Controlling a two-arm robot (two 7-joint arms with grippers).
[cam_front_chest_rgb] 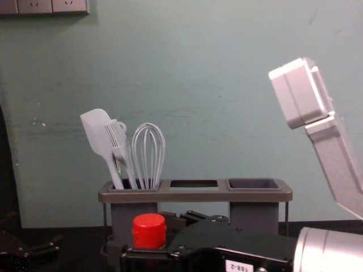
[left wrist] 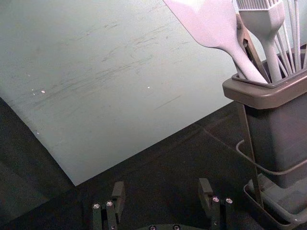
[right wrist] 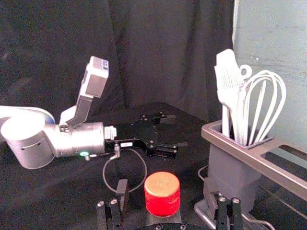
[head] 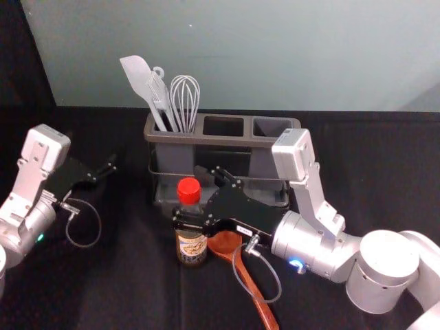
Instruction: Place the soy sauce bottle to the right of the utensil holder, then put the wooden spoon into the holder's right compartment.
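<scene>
Foremost, your right gripper reaches in front of the utensil holder, its fingers spread wide on either side of the soy sauce bottle, with gaps beside the red cap. You see the bottle upright in front of the holder, left of its midline. Also before the holder, you find the wooden spoon flat on the black cloth, its bowl partly beneath your right gripper. Your left gripper idles left of the holder, fingers wide apart. The holder's left compartment bears a spatula, a brush and a whisk.
</scene>
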